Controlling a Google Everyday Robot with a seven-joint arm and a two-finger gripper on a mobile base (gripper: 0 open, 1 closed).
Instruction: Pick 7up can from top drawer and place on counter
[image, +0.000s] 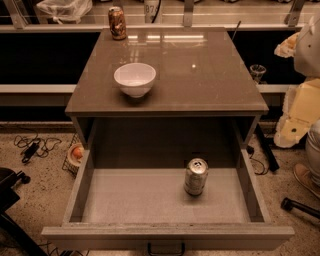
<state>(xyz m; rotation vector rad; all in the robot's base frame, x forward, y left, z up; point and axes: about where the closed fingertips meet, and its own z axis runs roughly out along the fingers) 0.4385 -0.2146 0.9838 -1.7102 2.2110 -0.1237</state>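
Nearer than the white bowl (135, 79) and off to its right, the 7up can (195, 176) stands upright on the pale floor of the top drawer (125, 200), which is pulled open (its dark handle (166, 248) just shows at the bottom edge). The can sits lower than the bowl, right of the drawer's middle and apart from its walls, pull-tab top facing up. The bowl itself rests on the counter (200, 85), left of centre and close to the front edge. Beyond the bowl and slightly to its left, a brown-orange can (117, 23) stands at the counter's far edge. Left of the bowl and lower down, black cables (32, 146) lie on the speckled floor. The right gripper is in view at the right edge, holding nothing, but I cannot tell how far open it is.
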